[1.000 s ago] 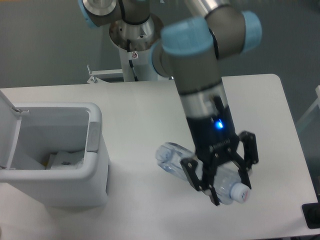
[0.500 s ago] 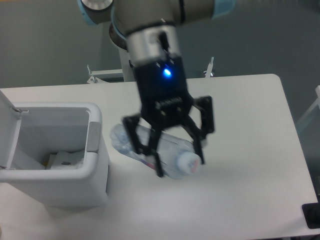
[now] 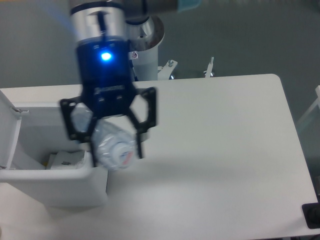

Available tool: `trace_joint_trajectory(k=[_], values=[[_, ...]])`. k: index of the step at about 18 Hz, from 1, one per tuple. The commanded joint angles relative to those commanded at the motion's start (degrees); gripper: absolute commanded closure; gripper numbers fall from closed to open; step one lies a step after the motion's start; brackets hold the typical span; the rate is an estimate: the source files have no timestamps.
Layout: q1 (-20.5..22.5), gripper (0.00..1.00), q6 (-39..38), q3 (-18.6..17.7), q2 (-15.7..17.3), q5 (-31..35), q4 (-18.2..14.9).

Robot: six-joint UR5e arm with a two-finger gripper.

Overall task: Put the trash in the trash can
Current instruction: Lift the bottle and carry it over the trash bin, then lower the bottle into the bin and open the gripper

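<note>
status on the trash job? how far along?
Done: the wrapper looks to lie inside the open trash can. In hand: the gripper holds the bottle above the can's right rim. Left: release the bottle into the can.

trash can (image 3: 45,187) half behind blurred gripper (image 3: 116,156)

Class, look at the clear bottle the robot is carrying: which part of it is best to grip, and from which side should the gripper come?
Grip the bottle across its slim round body, coming from above with a finger on each side. That is how the gripper holds it now over the trash can rim; the narrow body fits between the fingers.
</note>
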Motion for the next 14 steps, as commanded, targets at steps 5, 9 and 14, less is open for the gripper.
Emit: trace_joint_trajectory(k=[5, 9, 14], values=[[-2.03, 0.28, 0.09, -2.82, -0.18, 0.00, 0.09], [-2.82, 0.27, 0.62, -5.10, 0.17, 0.00, 0.09], [-3.61, 0.21, 0.70, -6.42, 0.96, 0.09, 0.00]])
